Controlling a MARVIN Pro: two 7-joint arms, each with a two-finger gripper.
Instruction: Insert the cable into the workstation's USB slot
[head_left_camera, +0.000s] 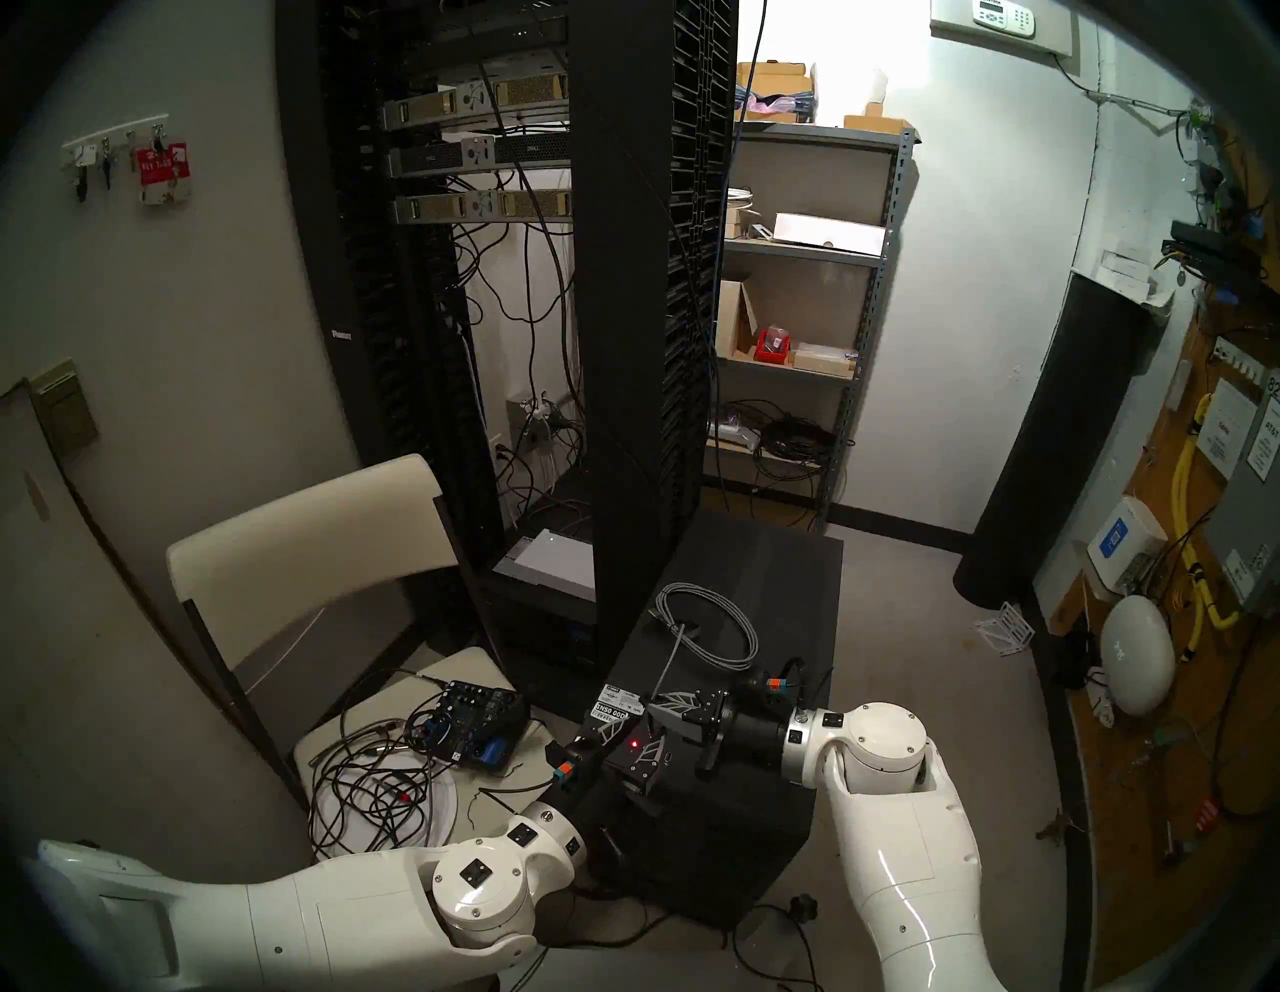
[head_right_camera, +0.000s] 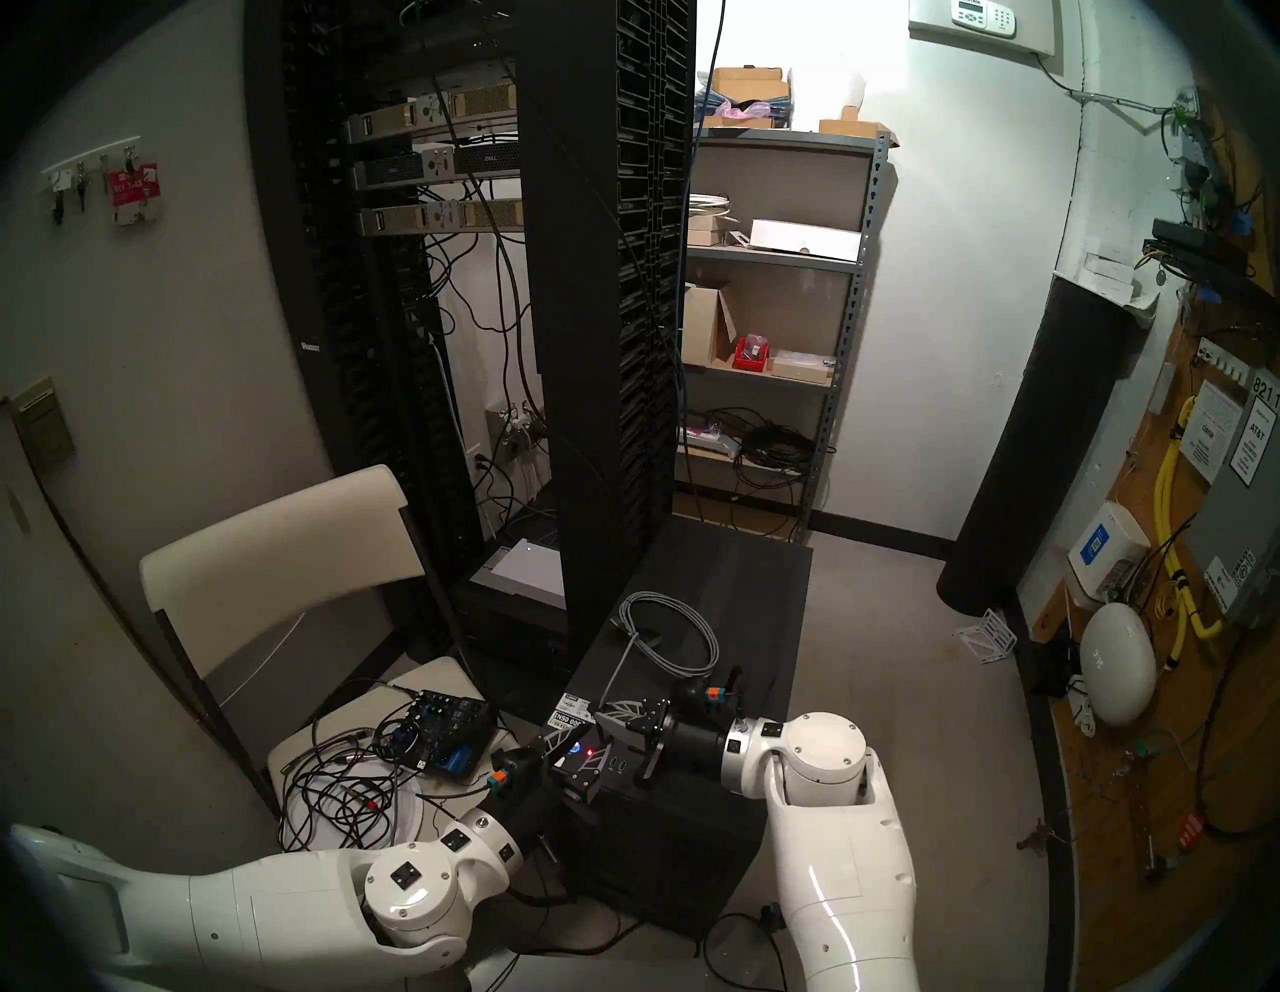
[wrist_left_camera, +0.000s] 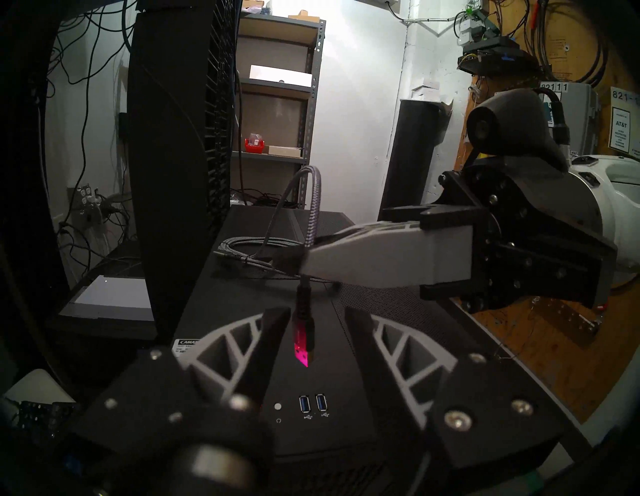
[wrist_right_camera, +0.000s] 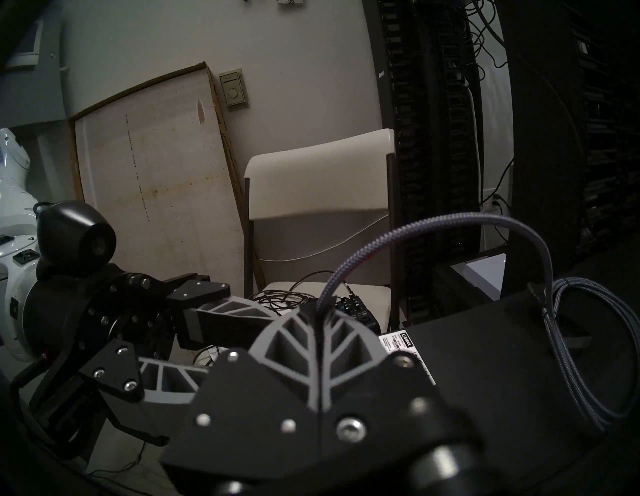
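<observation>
Right gripper (wrist_left_camera: 304, 263): clamped on the thin light-grey braided cable (wrist_left_camera: 313, 211).
Left gripper (wrist_left_camera: 317, 327): fingers parted, gripping nothing, flanking the plug (wrist_left_camera: 304, 346).
Cable: looped atop the large matte-black workstation tower (head_left_camera: 783, 596).
Plug: dangled above the blue USB slots (wrist_left_camera: 313, 403).

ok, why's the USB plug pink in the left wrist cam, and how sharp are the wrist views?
Left wrist: the USB plug glows magenta, probably lit by the workstation's red light seen in the head views. The plug reads fairly sharp; the left pincer's base blurs. Right wrist: dim, near parts of the right pincer soft.
</observation>
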